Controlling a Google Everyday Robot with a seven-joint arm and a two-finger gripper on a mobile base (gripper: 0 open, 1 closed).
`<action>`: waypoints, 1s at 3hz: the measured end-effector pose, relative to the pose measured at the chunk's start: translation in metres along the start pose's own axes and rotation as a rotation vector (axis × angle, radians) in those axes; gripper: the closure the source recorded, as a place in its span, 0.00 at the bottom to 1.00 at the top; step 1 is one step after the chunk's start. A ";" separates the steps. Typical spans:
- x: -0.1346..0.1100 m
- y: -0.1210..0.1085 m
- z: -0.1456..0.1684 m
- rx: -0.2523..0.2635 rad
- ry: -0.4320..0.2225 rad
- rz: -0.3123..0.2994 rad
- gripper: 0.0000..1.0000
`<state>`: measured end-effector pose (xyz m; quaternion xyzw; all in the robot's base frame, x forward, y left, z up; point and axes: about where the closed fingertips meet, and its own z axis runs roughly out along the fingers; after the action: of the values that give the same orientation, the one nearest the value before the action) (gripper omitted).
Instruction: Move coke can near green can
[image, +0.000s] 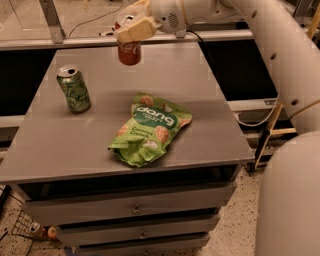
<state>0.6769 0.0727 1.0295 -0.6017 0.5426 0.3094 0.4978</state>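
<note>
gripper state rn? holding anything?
Gripper: shut on the coke can, which looks lifted over the far side of the table, apart from the green can.

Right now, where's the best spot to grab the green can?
Probably the green can by its round sides, from above: it stands upright, apart from the snack bag. The gripper, above the far side of the table, is shut on the coke can.

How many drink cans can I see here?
2. A green can stands on the table, left side; a red coke can hangs in the gripper above its far part. Floor clutter may hide others.
</note>
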 end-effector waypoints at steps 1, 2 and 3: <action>0.004 0.024 0.048 -0.136 0.061 -0.032 1.00; 0.024 0.040 0.086 -0.253 0.066 0.023 1.00; 0.032 0.046 0.102 -0.306 0.057 0.057 1.00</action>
<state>0.6564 0.1610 0.9565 -0.6636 0.5199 0.3851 0.3756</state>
